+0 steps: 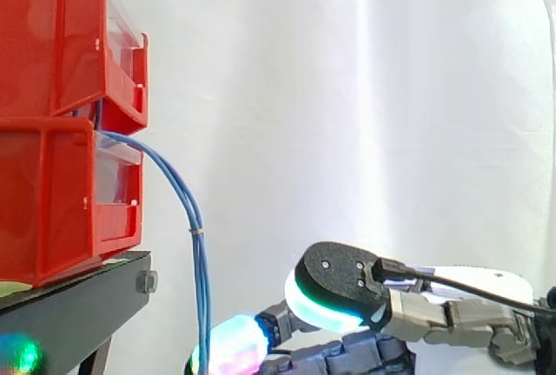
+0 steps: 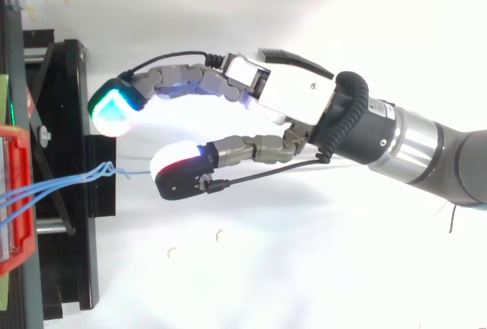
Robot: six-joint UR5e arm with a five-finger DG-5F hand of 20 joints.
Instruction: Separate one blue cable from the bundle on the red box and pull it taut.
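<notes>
Hovering hand (image 2: 293, 97), fingers (image 2: 183, 81) spread, beside blue cables (image 1: 201, 279) hanging off red bin (image 1: 52, 201) edge.

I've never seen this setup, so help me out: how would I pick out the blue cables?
Look for the two stacked red bins on the black stand. Where the bins meet, the blue cables arc out and hang down past the stand's edge. They are the scene's only thin blue strands, cinched by a small band partway down.
</notes>
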